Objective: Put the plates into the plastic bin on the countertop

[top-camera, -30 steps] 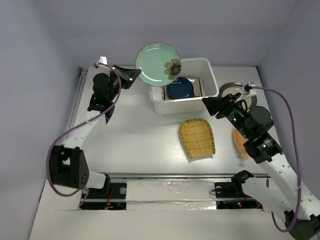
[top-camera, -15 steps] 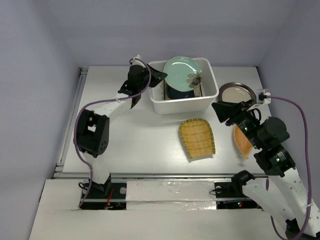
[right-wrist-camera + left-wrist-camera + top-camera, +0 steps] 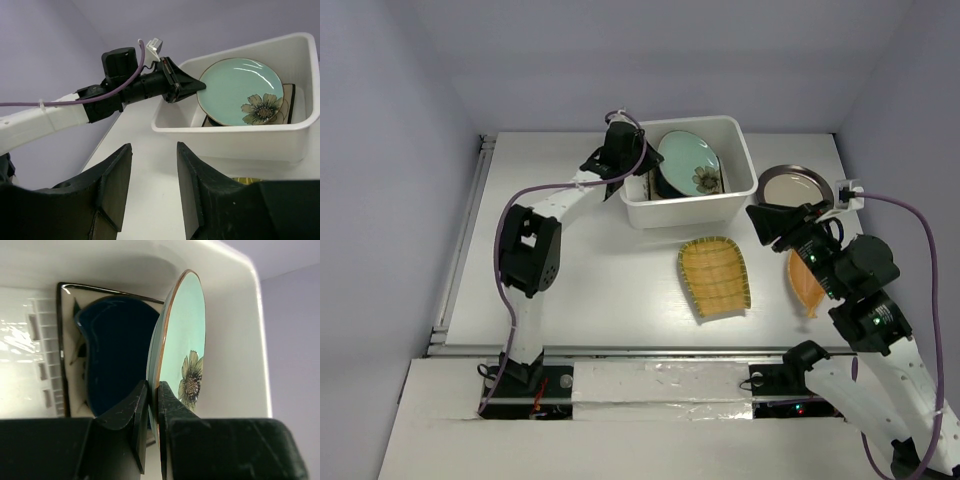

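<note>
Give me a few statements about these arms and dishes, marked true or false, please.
1. The left gripper pinches the rim of the mint-green round flowered plate. True.
2. That plate lies flat on the white countertop. False: it is tilted inside the white plastic bin.
3. The yellow ribbed plate is in the bin. False: it lies on the countertop in front of the bin.
4. The right gripper is open and holds nothing. True.
</note>
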